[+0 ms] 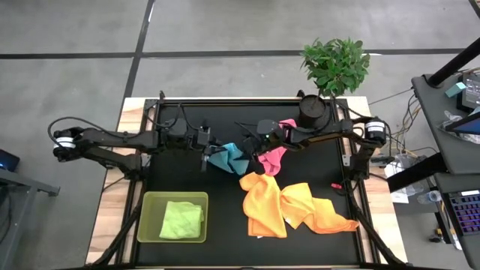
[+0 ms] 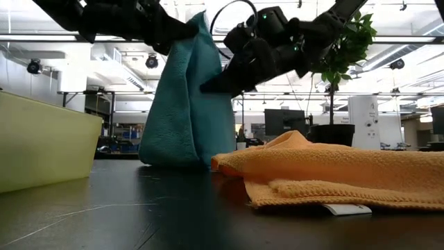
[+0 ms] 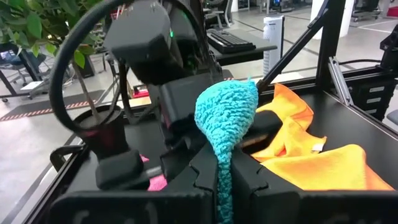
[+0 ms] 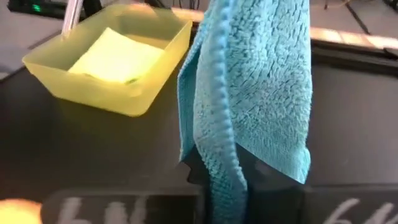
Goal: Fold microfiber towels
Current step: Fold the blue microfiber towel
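Note:
A light blue towel [image 2: 187,104] hangs between my two grippers at the table's middle, and its lower end [image 2: 173,161] rests on the black table top. My left gripper [image 3: 224,186] is shut on the towel's top. My right gripper [image 4: 225,196] is shut on the towel lower down, on the side toward the table's right. From above, the left gripper [image 1: 206,156] and the right gripper [image 1: 241,146] face each other across the blue towel [image 1: 227,158]. A pink towel [image 1: 273,155] lies bunched beneath the right gripper. Two orange towels [image 1: 264,204] [image 1: 319,211] lie crumpled near the front. My left gripper pinches the blue towel's top between its two fingers; a tuft [image 3: 227,109] sticks out past them. The fingers come level from the table's left. The towel hangs below them in folds. My right gripper pinches the hanging towel's stitched edge [image 4: 219,168] between its two fingers, partway down the side [image 2: 220,87]. It comes from the table's right, slanting slightly down. How many layers it has, I cannot tell.
A translucent lime-green tray [image 1: 150,206] stands at the front left with a folded lime-green towel [image 1: 182,220] in it. A plant [image 1: 335,66] in a dark pot [image 1: 313,111] stands at the far right. The orange towels cover the front right.

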